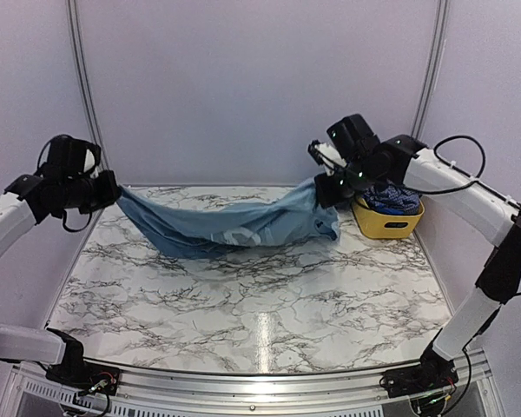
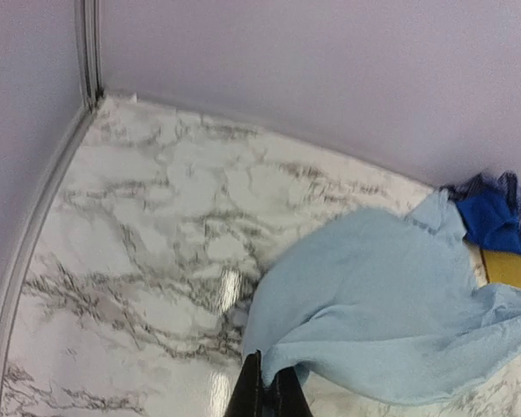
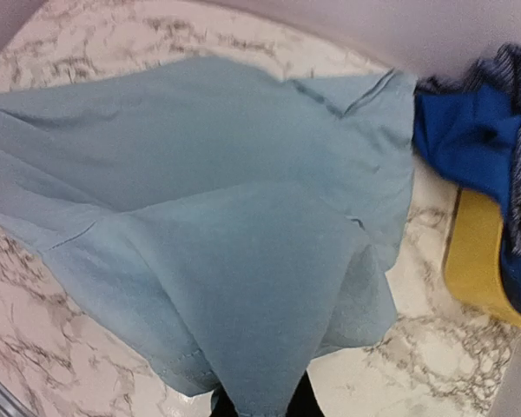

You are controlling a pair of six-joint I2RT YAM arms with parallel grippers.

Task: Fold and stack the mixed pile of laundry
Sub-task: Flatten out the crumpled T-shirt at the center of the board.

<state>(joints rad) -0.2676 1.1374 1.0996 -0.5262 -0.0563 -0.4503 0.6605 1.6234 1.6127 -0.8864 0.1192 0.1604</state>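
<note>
The pale sky-blue T-shirt (image 1: 226,228) hangs stretched between my two grippers above the marble table, its middle sagging low with white print showing. At the back left, my left gripper (image 1: 115,193) is shut on one edge of it; the left wrist view shows the cloth (image 2: 391,304) pinched between the dark fingers (image 2: 253,391). My right gripper (image 1: 323,189) is shut on the other end at the back right. In the right wrist view the T-shirt (image 3: 226,226) drapes over and hides most of that gripper (image 3: 260,408). The rest of the laundry pile, a royal-blue piece (image 3: 464,139) and a check shirt (image 1: 391,200), lies in the basket.
A small yellow plastic basket (image 1: 391,224) stands at the back right, just right of my right gripper, close to the side wall. Pale walls close in the table at the back and both sides. The marble table top (image 1: 260,321) stretches toward the arm bases.
</note>
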